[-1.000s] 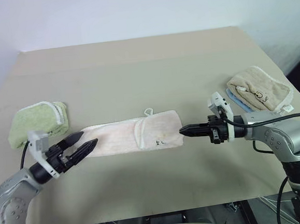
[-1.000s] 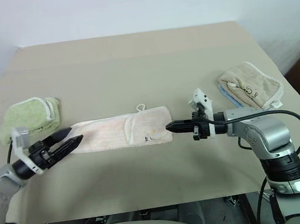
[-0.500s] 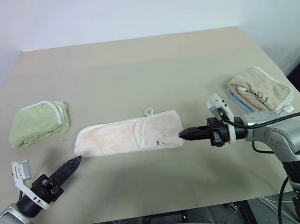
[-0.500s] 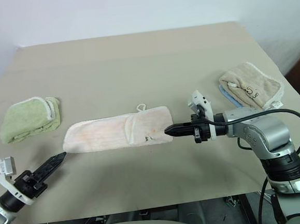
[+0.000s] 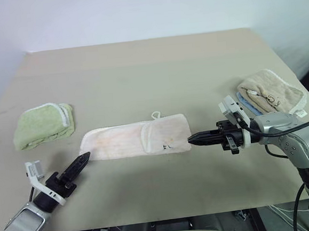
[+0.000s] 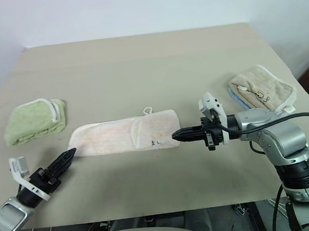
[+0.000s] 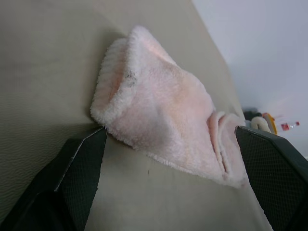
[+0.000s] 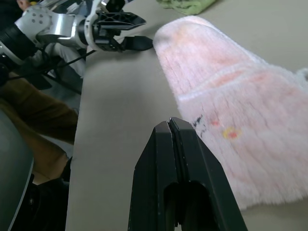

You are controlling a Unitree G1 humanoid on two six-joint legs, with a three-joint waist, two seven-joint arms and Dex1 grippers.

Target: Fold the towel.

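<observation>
Towel [image 5: 136, 140] (pink, fluffy terry) lies as a long folded strip.

Four towels lie on one table [image 5: 139, 63]. One is the pale pink towel [image 5: 136, 140], folded long. One is a light green towel [image 5: 43, 125], bundled. One is a beige towel [image 5: 270, 92], and one is a blue towel [image 5: 246, 102] (just an edge of it peeks out beneath the beige one). Two grippers are there: one left gripper [image 5: 82, 162] and one right gripper [image 5: 194, 139].
</observation>
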